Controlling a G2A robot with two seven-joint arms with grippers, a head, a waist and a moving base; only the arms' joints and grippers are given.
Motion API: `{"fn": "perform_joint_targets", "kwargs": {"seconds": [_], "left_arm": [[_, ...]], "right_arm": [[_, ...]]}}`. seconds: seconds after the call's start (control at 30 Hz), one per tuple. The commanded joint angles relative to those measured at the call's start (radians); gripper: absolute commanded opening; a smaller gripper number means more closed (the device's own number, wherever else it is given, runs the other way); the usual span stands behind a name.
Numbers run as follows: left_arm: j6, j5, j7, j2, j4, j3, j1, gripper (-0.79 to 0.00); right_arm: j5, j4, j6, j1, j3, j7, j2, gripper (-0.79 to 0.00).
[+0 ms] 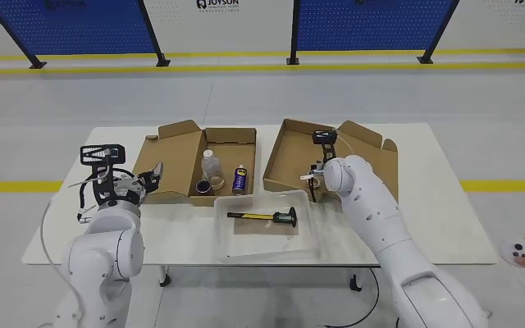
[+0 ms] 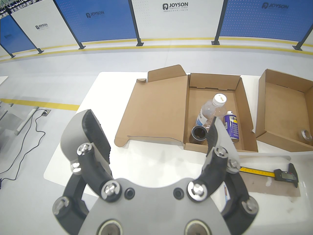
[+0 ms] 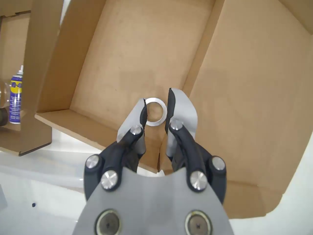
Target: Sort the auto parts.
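My right gripper is low over the right cardboard box, part open above a flat metal ring lying close to the box's near wall. The top view shows this gripper at the near side of that box. My left gripper stands open and empty over the table's left part, short of the left box. That box holds a clear bottle, a blue spray can and a dark cylindrical sleeve. A yellow-and-black caliper lies in the clear tray.
Both boxes have flaps folded outward: the left flap lies flat beside my left gripper, and the right flap spreads toward the table's right. The white table has bare surface at its right end.
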Motion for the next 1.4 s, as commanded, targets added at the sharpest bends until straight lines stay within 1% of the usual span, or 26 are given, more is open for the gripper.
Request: {"fn": "perform_joint_targets", "kwargs": {"seconds": [0.0, 0.03, 0.07, 0.13, 0.17, 0.23, 0.27, 0.3, 0.4, 0.43, 0.57, 0.6, 0.63, 0.67, 0.7, 0.8, 0.93, 1.0, 1.03, 1.07, 1.23, 1.3, 1.37], "left_arm": [[0.0, 0.0, 0.0, 0.0, 0.0, 0.0, 0.0, 0.0], [0.0, 0.0, 0.0, 0.0, 0.0, 0.0, 0.0, 0.0], [0.0, 0.0, 0.0, 0.0, 0.0, 0.0, 0.0, 0.0], [0.0, 0.0, 0.0, 0.0, 0.0, 0.0, 0.0, 0.0], [0.0, 0.0, 0.0, 0.0, 0.0, 0.0, 0.0, 0.0], [0.0, 0.0, 0.0, 0.0, 0.0, 0.0, 0.0, 0.0], [0.0, 0.0, 0.0, 0.0, 0.0, 0.0, 0.0, 0.0], [0.0, 0.0, 0.0, 0.0, 0.0, 0.0, 0.0, 0.0], [0.0, 0.0, 0.0, 0.0, 0.0, 0.0, 0.0, 0.0], [0.0, 0.0, 0.0, 0.0, 0.0, 0.0, 0.0, 0.0], [0.0, 0.0, 0.0, 0.0, 0.0, 0.0, 0.0, 0.0], [0.0, 0.0, 0.0, 0.0, 0.0, 0.0, 0.0, 0.0], [0.0, 0.0, 0.0, 0.0, 0.0, 0.0, 0.0, 0.0], [0.0, 0.0, 0.0, 0.0, 0.0, 0.0, 0.0, 0.0], [0.0, 0.0, 0.0, 0.0, 0.0, 0.0, 0.0, 0.0], [0.0, 0.0, 0.0, 0.0, 0.0, 0.0, 0.0, 0.0], [0.0, 0.0, 0.0, 0.0, 0.0, 0.0, 0.0, 0.0], [0.0, 0.0, 0.0, 0.0, 0.0, 0.0, 0.0, 0.0], [0.0, 0.0, 0.0, 0.0, 0.0, 0.0, 0.0, 0.0], [0.0, 0.0, 0.0, 0.0, 0.0, 0.0, 0.0, 0.0], [0.0, 0.0, 0.0, 0.0, 0.0, 0.0, 0.0, 0.0], [0.0, 0.0, 0.0, 0.0, 0.0, 0.0, 0.0, 0.0], [0.0, 0.0, 0.0, 0.0, 0.0, 0.0, 0.0, 0.0]], "right_arm": [[-0.007, -0.056, -0.012, -0.013, 0.0, 0.003, 0.002, -0.566], [-0.013, -0.094, -0.018, -0.024, -0.001, 0.014, 0.004, -0.551], [-0.02, -0.136, -0.022, -0.036, 0.002, 0.027, 0.007, -0.502], [-0.023, -0.232, -0.049, -0.07, 0.012, 0.058, 0.014, -0.437], [-0.039, -0.279, -0.06, -0.089, 0.016, 0.078, 0.019, -0.419], [-0.061, -0.381, -0.098, -0.13, 0.021, 0.121, 0.029, -0.406], [-0.069, -0.431, -0.117, -0.153, 0.023, 0.145, 0.033, -0.376], [-0.072, -0.479, -0.135, -0.176, 0.025, 0.167, 0.037, -0.366], [-0.098, -0.61, -0.197, -0.241, 0.021, 0.207, 0.048, -0.246], [-0.098, -0.647, -0.216, -0.263, 0.018, 0.217, 0.051, -0.219], [-0.113, -0.756, -0.298, -0.33, -0.013, 0.269, 0.059, -0.166], [-0.119, -0.773, -0.316, -0.343, -0.024, 0.281, 0.06, -0.142], [-0.124, -0.786, -0.338, -0.353, -0.038, 0.299, 0.062, -0.139], [-0.133, -0.796, -0.351, -0.362, -0.05, 0.313, 0.062, -0.154], [-0.132, -0.805, -0.358, -0.372, -0.061, 0.323, 0.063, -0.191], [-0.12, -0.811, -0.372, -0.395, -0.087, 0.342, 0.062, -0.219], [-0.083, -0.771, -0.38, -0.403, -0.104, 0.355, 0.06, -0.179], [-0.066, -0.734, -0.385, -0.392, -0.116, 0.367, 0.057, -0.194], [-0.069, -0.721, -0.388, -0.385, -0.122, 0.376, 0.056, -0.219], [-0.075, -0.702, -0.391, -0.374, -0.132, 0.389, 0.055, -0.212], [-0.092, -0.591, -0.399, -0.304, -0.189, 0.422, 0.04, -0.243], [-0.084, -0.558, -0.404, -0.282, -0.205, 0.428, 0.034, -0.222], [-0.066, -0.507, -0.4, -0.255, -0.216, 0.41, 0.026, -0.231]]}}
